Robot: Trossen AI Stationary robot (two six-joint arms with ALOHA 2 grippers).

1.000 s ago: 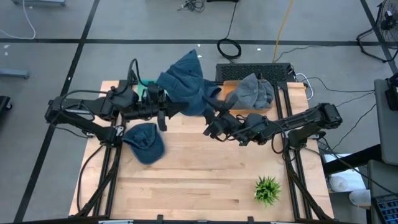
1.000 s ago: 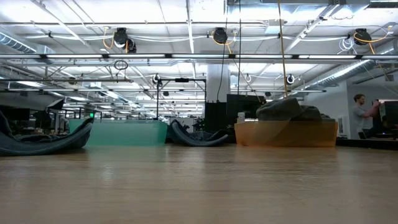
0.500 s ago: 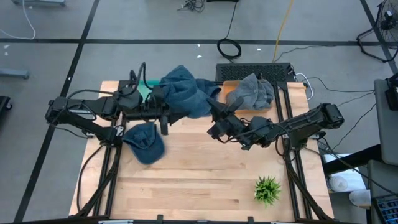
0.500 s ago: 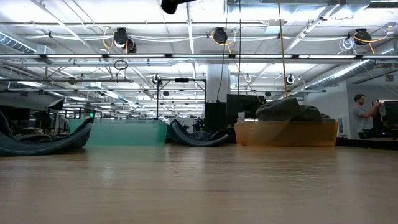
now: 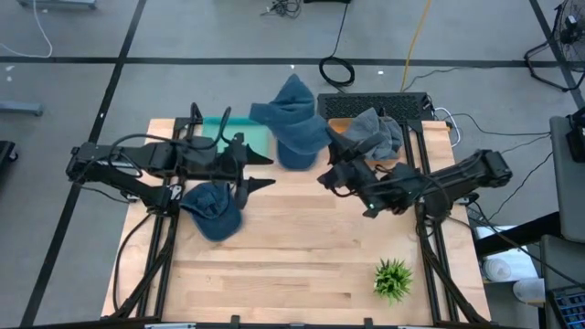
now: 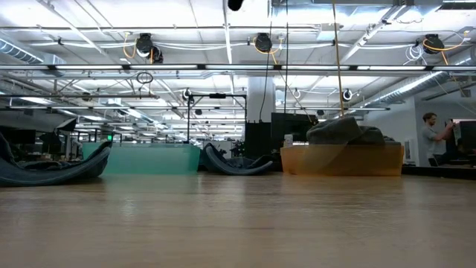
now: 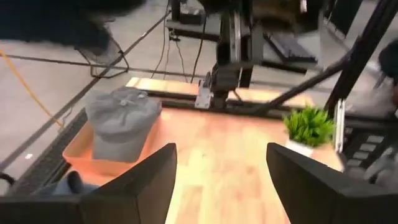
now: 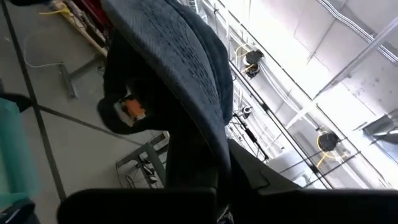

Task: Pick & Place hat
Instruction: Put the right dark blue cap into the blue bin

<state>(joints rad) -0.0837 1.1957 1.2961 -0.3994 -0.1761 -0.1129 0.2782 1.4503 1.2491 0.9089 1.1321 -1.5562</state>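
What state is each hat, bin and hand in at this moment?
Raised blue hat: held up off the table by the right hand, hanging near the teal bin.
Right hand: shut on the raised blue hat.
Left hand: open, holding nothing.
Second blue hat: lying on the table.
Grey hat: resting in the orange bin.
Teal bin: partly covered by the raised hat.
Plant: upright.

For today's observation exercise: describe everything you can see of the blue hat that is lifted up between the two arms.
The blue hat is a soft, dark blue fabric cap, crumpled and hanging in folds, raised above the table's far edge between the teal bin and the orange bin. The right gripper holds its lower edge; the right wrist view shows its ribbed cloth draped close over the fingers. The left gripper is open, apart from it.
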